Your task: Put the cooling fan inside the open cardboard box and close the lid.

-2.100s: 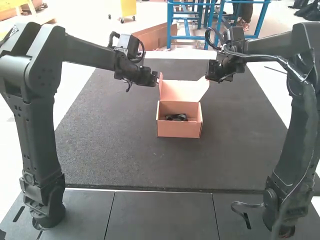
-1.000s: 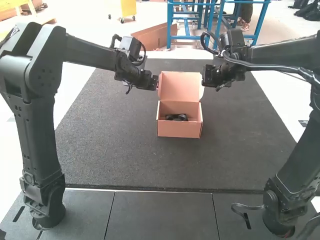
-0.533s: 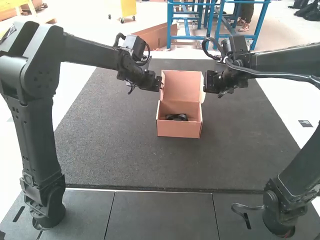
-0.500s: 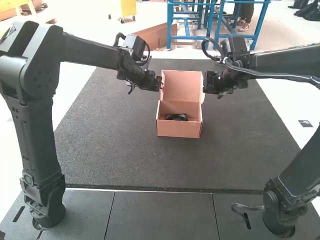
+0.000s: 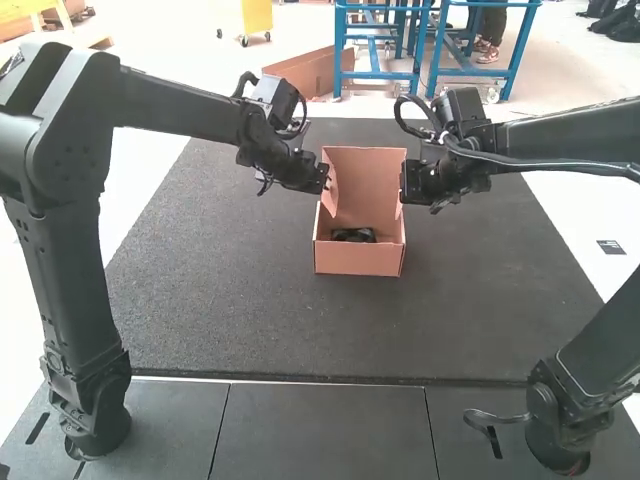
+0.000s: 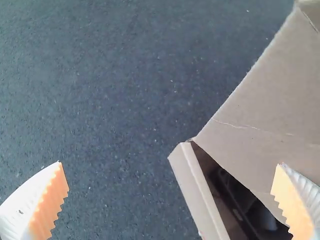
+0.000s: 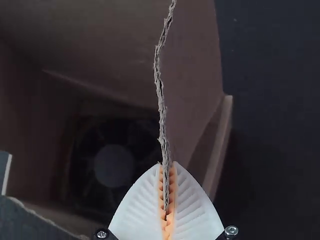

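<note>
Cardboard box (image 5: pixel 359 255), lid (image 5: pixel 365 175) tilted up, cooling fan (image 5: pixel 352 235) inside. At three o'clock the right gripper (image 7: pixel 166 200) pinches the lid's flap; at nine the left gripper (image 6: pixel 168 200) gapes wide.

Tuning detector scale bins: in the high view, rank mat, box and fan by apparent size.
1. mat
2. box, raised lid included
3. fan, partly hidden behind the box's front wall, yet plainly the smallest

Black fan (image 5: pixel 352 235) inside box (image 5: pixel 358 257), lid (image 5: pixel 366 180) raised
</note>
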